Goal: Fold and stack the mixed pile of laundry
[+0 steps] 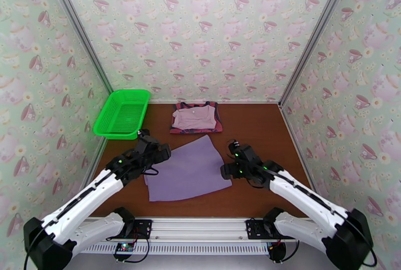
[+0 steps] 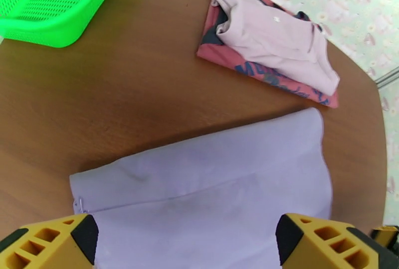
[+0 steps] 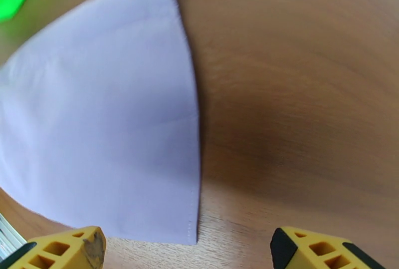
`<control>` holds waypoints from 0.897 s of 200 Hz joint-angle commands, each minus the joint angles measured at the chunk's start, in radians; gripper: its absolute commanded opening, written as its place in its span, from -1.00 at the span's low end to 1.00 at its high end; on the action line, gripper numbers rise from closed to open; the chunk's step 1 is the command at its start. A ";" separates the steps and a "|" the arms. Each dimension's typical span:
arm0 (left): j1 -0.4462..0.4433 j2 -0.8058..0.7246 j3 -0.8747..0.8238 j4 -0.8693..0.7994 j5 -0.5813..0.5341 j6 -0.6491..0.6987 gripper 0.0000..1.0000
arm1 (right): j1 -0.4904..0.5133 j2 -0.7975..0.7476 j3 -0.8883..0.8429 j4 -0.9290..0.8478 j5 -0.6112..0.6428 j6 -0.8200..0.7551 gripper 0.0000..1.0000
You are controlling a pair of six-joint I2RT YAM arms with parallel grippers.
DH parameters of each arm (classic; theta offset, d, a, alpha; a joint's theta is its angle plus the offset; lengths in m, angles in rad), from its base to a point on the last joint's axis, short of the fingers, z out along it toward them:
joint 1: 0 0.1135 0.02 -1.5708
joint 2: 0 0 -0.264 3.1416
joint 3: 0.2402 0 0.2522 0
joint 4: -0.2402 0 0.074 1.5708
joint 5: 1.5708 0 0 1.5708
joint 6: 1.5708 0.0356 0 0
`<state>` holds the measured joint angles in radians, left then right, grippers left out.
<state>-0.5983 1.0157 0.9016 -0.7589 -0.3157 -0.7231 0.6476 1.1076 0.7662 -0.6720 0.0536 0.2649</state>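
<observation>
A lavender-purple shirt (image 1: 188,168) lies folded flat in the middle of the table, also seen as lavender shirt (image 2: 214,185) and lavender shirt (image 3: 99,115). Behind it, a folded pale pink shirt (image 1: 194,115) rests on the dusty-red tank top (image 1: 175,126); the wrist view shows the pink shirt (image 2: 274,40) atop the red tank top (image 2: 219,58). My left gripper (image 1: 159,157) hovers open over the lavender shirt's left edge, its fingertips (image 2: 85,235) spread wide. My right gripper (image 1: 226,170) is open at the shirt's right edge, straddling the hem, fingertips (image 3: 287,245) apart.
A green mesh basket (image 1: 122,113) stands at the back left, partly past the table edge, seen also as the basket (image 2: 50,0). Bare brown table (image 1: 255,130) lies to the right of the garments. Patterned walls enclose three sides.
</observation>
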 commanded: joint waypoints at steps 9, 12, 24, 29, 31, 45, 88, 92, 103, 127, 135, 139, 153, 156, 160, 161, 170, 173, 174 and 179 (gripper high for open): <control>-0.104 -0.063 -0.115 -0.178 0.135 -0.188 0.89 | 0.018 0.074 0.125 0.006 -0.012 -0.096 0.84; -0.118 -0.072 -0.137 -0.170 0.147 -0.215 0.87 | 0.017 0.081 0.134 0.005 -0.014 -0.101 0.84; -0.171 -0.105 -0.233 -0.139 0.174 -0.334 0.75 | 0.018 0.107 0.161 0.009 -0.021 -0.116 0.84; -0.192 -0.116 -0.269 -0.130 0.174 -0.385 0.72 | 0.018 0.118 0.169 0.010 -0.024 -0.120 0.83; -0.201 -0.120 -0.282 -0.127 0.172 -0.404 0.71 | 0.019 0.121 0.172 0.011 -0.026 -0.122 0.83; -0.240 -0.136 -0.362 -0.127 0.151 -0.528 0.63 | 0.020 0.141 0.184 0.021 -0.040 -0.131 0.82; -0.245 -0.167 -0.420 -0.208 0.038 -0.659 0.56 | 0.024 0.152 0.139 0.070 -0.080 -0.144 0.82; -0.238 -0.165 -0.419 -0.217 0.034 -0.659 0.56 | 0.025 0.150 0.134 0.074 -0.083 -0.145 0.82; -0.217 -0.159 -0.425 -0.225 0.039 -0.658 0.55 | 0.024 0.151 0.119 0.084 -0.086 -0.145 0.82; -0.171 -0.136 -0.477 -0.171 0.112 -0.649 0.53 | 0.026 0.162 0.111 0.089 -0.086 -0.146 0.82; -0.167 -0.128 -0.487 -0.165 0.125 -0.652 0.53 | 0.025 0.166 0.114 0.088 -0.086 -0.148 0.82; -0.166 -0.123 -0.490 -0.170 0.125 -0.654 0.52 | 0.025 0.166 0.114 0.088 -0.085 -0.148 0.82; -0.166 -0.113 -0.481 -0.207 0.113 -0.657 0.53 | 0.026 0.167 0.113 0.089 -0.086 -0.150 0.82; -0.166 -0.111 -0.479 -0.218 0.109 -0.657 0.52 | 0.025 0.167 0.114 0.090 -0.087 -0.150 0.82; -0.165 -0.111 -0.476 -0.231 0.103 -0.657 0.53 | 0.025 0.167 0.112 0.091 -0.087 -0.150 0.82; -0.164 -0.111 -0.475 -0.234 0.101 -0.656 0.52 | 0.025 0.168 0.111 0.091 -0.087 -0.151 0.82; -0.161 -0.108 -0.469 -0.254 0.090 -0.650 0.52 | 0.025 0.168 0.111 0.096 -0.087 -0.150 0.82; -0.159 -0.107 -0.469 -0.255 0.087 -0.647 0.52 | 0.025 0.169 0.110 0.096 -0.088 -0.150 0.82; -0.158 -0.106 -0.468 -0.256 0.087 -0.646 0.52 | 0.025 0.169 0.111 0.096 -0.089 -0.150 0.82; -0.155 -0.105 -0.470 -0.253 0.088 -0.643 0.52 | 0.024 0.171 0.110 0.097 -0.089 -0.150 0.82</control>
<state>-0.7658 0.9047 0.4225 -0.8684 -0.0849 -1.0473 0.6678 1.2720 0.8871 -0.5987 -0.0162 0.1291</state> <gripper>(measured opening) 0.762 0.911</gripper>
